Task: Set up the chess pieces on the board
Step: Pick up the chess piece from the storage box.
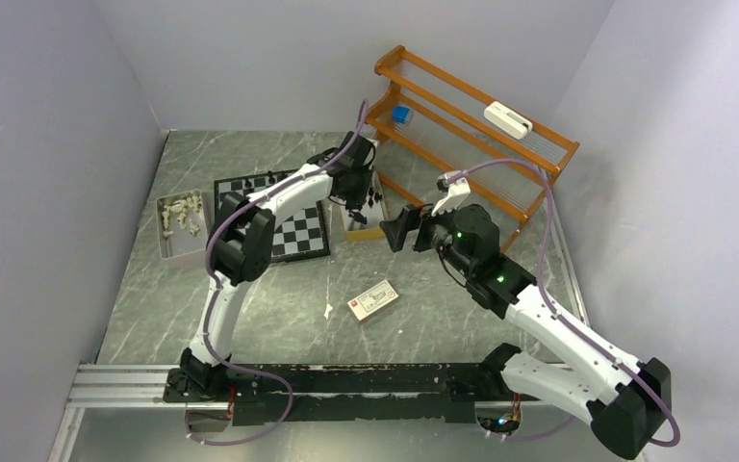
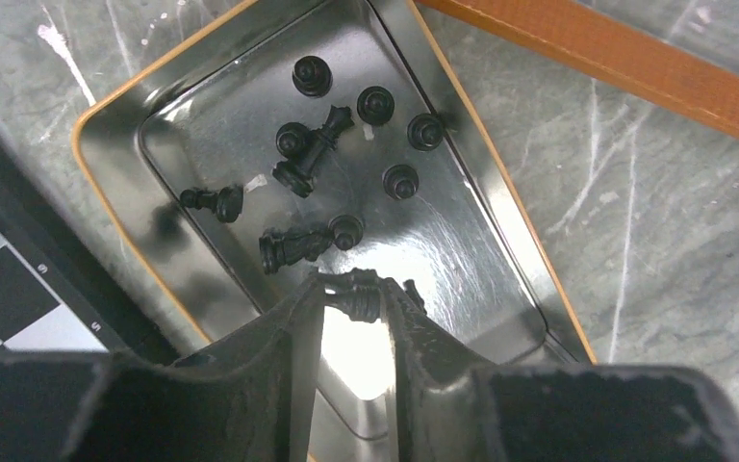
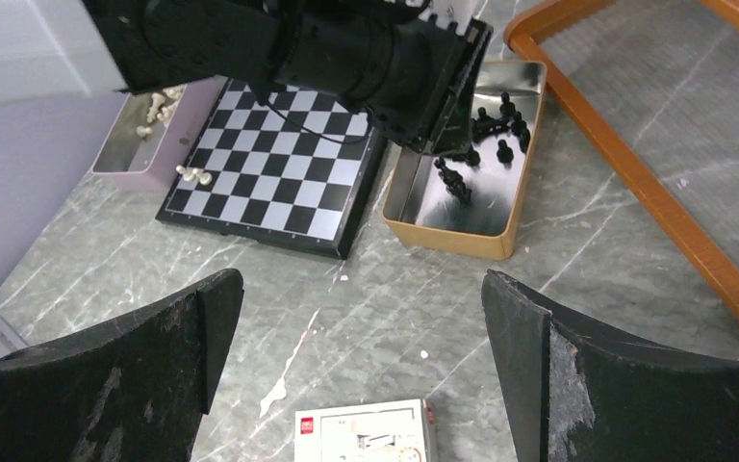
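Observation:
My left gripper (image 2: 358,289) is down inside a tan metal tin (image 2: 462,250) and is closing on a black chess piece (image 2: 361,300) at its fingertips. Several more black chess pieces (image 2: 313,154) lie or stand loose on the tin's shiny floor beyond it. The board (image 3: 274,164) lies left of the tin (image 3: 462,207), with two pale pieces (image 3: 192,175) near its left edge. My right gripper (image 3: 361,298) hangs open above the bare table, holding nothing. From above, the left gripper (image 1: 354,197) reaches over the board (image 1: 300,236) and the right gripper (image 1: 396,231) faces the tin.
A pale tray (image 1: 181,226) with several pale pieces sits left of the board. A small white box (image 1: 372,299) lies on the table below my right gripper. An orange wooden rack (image 1: 471,144) stands at the back right, close to the tin.

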### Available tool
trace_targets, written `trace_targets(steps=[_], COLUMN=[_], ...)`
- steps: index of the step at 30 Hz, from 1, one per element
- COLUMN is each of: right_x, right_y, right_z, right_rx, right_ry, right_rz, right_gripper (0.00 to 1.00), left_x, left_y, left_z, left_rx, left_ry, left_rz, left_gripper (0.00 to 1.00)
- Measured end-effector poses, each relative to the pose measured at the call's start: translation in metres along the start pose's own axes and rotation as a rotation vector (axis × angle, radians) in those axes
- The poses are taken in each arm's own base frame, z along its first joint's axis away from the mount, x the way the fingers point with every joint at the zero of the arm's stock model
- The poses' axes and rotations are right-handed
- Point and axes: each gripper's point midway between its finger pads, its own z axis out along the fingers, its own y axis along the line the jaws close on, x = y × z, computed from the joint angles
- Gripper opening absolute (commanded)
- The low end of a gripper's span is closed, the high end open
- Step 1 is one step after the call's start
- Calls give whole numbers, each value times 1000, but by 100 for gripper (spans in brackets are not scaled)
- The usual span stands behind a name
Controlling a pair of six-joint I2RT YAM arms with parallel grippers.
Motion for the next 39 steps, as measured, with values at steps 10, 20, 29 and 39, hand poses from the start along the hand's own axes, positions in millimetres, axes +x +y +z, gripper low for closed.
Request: trace_targets(steps=[10, 20, 29, 39], right_x=[-9, -8, -8, -8], right_y=[-2, -4, -5, -5], right_z=[-4, -4, -4, -4], right_rx=[11, 16, 21, 24], right_ry=[-44, -51, -53, -55], right_rz=[-5, -7, -8, -7], right_gripper=[100, 100, 100, 100], left_x=[15, 7, 3, 8], left_y=[1, 1, 0, 2], left_z=[27, 29, 34, 39], left_rx=[-8, -10, -13, -22], left_ry=[33, 1, -11, 2], left_rz=[3, 3, 3, 9], left_gripper=[28, 26, 25, 13])
